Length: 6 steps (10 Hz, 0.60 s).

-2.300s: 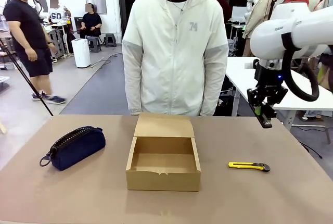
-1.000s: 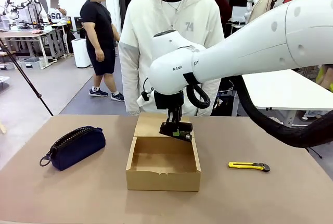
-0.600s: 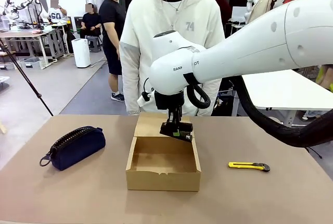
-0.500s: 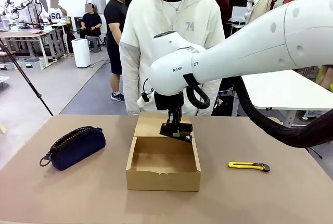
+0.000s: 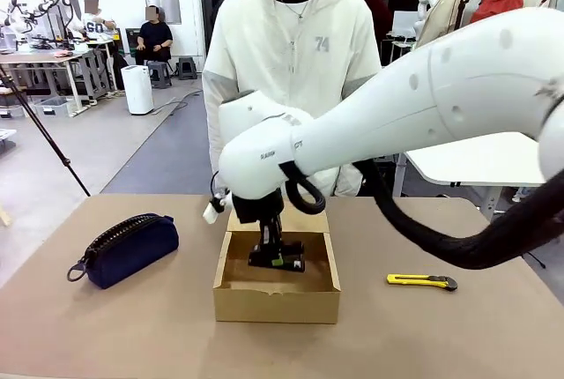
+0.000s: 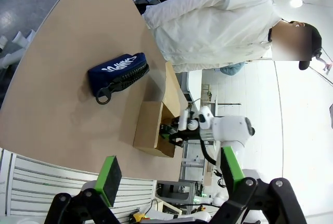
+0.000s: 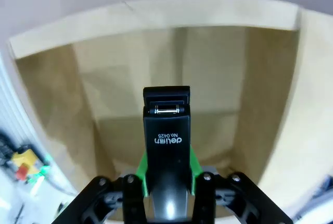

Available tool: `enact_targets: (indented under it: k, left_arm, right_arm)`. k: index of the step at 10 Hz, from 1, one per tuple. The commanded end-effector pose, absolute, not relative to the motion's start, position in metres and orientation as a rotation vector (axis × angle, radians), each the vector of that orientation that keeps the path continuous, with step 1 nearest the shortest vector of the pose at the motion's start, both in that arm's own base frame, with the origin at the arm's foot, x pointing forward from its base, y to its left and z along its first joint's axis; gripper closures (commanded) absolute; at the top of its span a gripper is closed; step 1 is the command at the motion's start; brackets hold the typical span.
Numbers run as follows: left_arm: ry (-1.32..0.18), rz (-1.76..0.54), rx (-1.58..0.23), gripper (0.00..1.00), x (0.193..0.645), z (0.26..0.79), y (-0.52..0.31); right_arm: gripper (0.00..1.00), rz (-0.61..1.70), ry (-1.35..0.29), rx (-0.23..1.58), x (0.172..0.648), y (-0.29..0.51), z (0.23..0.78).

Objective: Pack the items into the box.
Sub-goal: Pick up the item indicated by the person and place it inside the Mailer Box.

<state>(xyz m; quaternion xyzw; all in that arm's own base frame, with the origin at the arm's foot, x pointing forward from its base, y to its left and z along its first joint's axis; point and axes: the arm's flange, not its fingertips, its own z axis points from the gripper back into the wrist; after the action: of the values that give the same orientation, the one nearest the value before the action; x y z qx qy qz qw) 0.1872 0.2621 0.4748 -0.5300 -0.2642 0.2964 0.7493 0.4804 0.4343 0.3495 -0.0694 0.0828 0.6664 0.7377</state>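
Black stapler (image 7: 166, 130) hangs inside the cardboard box (image 5: 276, 301)!
Right claw (image 5: 276, 261) pinches it between green pads; left claw (image 6: 170, 172) gapes wide, empty. Navy pouch (image 5: 128, 248) lies left of the box, yellow knife (image 5: 421, 281) right, both on the counter (image 5: 176, 335).

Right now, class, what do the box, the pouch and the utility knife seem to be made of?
Box: matte brown cardboard, seen in its folded flap and raw edges. Pouch: navy fabric, soft sagging shape, zippered. Utility knife: probably smooth yellow plastic with a black tip.
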Motion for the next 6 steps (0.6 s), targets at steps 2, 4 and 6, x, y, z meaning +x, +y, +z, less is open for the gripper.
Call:
enact_targets:
  k: [2, 4, 6]
  left_arm:
    - [-0.597, 0.633, -1.171, 0.0, 0.187, 0.475, 0.263]
    - [-0.597, 0.633, -1.171, 0.0, 0.187, 0.475, 0.263]
    - [-0.597, 0.633, -1.171, 0.0, 0.187, 0.475, 0.263]
  right_arm:
    - [1.0, 1.526, 0.267, -0.122, 0.503, 0.446, 0.325]
    - [0.77, 1.508, 0.24, -0.086, 0.501, 0.438, 0.326]
    - [0.0, 1.505, 0.25, -0.08, 0.5, 0.435, 0.327]
